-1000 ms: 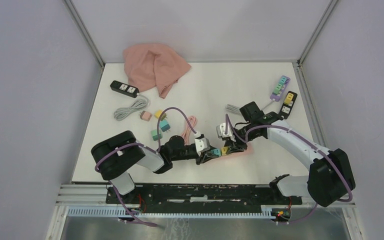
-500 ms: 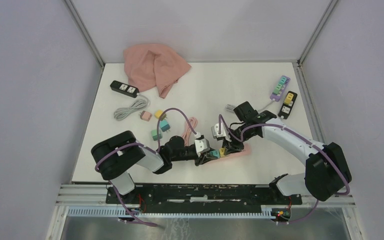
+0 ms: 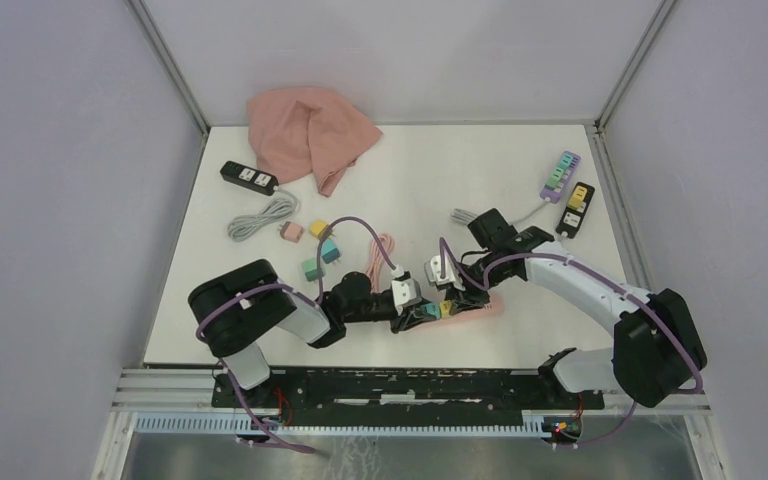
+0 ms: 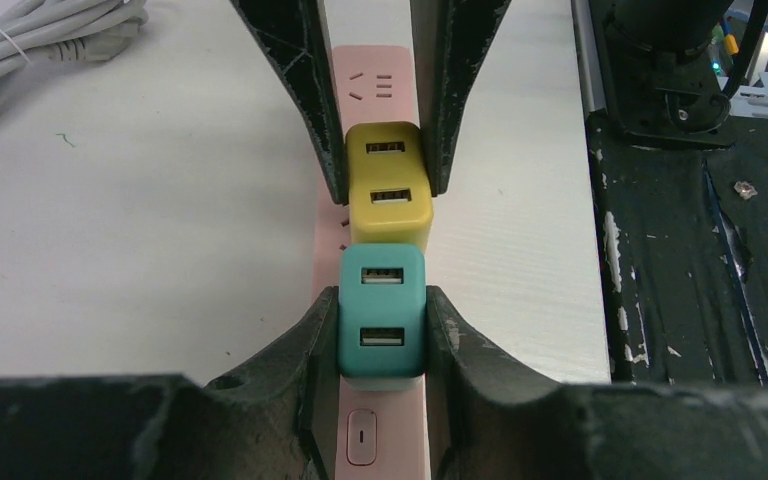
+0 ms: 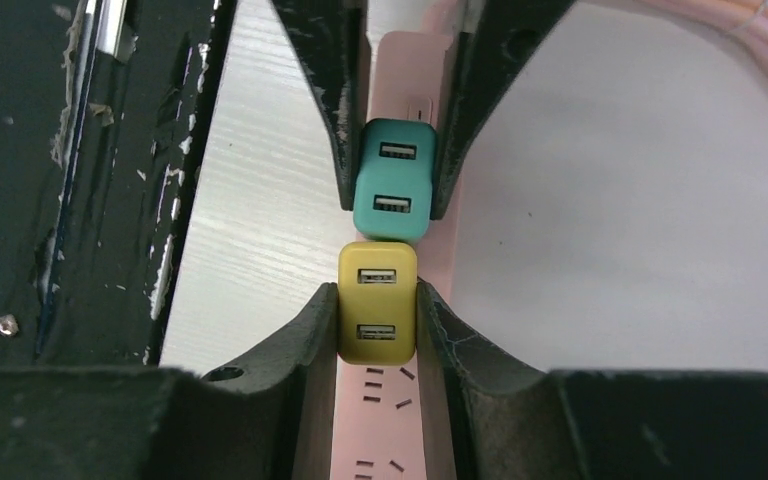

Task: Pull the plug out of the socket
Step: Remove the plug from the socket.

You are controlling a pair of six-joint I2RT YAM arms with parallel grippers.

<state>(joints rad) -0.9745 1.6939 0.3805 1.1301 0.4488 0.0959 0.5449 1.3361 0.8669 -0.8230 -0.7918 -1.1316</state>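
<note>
Teal plug (image 4: 381,310), glossy, boxy, pinched in left jaws; yellow plug (image 5: 377,300) in right jaws.

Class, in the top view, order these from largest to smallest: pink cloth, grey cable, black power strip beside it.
pink cloth
grey cable
black power strip
The last two look fairly close.

Socket strip (image 4: 385,90): pale pink, darker slot marks.
Yellow plug (image 4: 388,190): mustard yellow, two grey USB slots.
Teal plug (image 4: 381,320): blue-green, same grey slots.
Left hand (image 4: 381,300), right hand (image 5: 375,300): matt black fingers, edges scuffed pale.
Tabletop (image 3: 440,170): white, faint grain.
Cloth (image 3: 305,135): salmon pink, plain.
Black strip (image 3: 249,177): black, white sockets.
Lilac strip (image 3: 560,175): lilac with green patches.
Coiled cable (image 3: 260,215): light grey.
</note>
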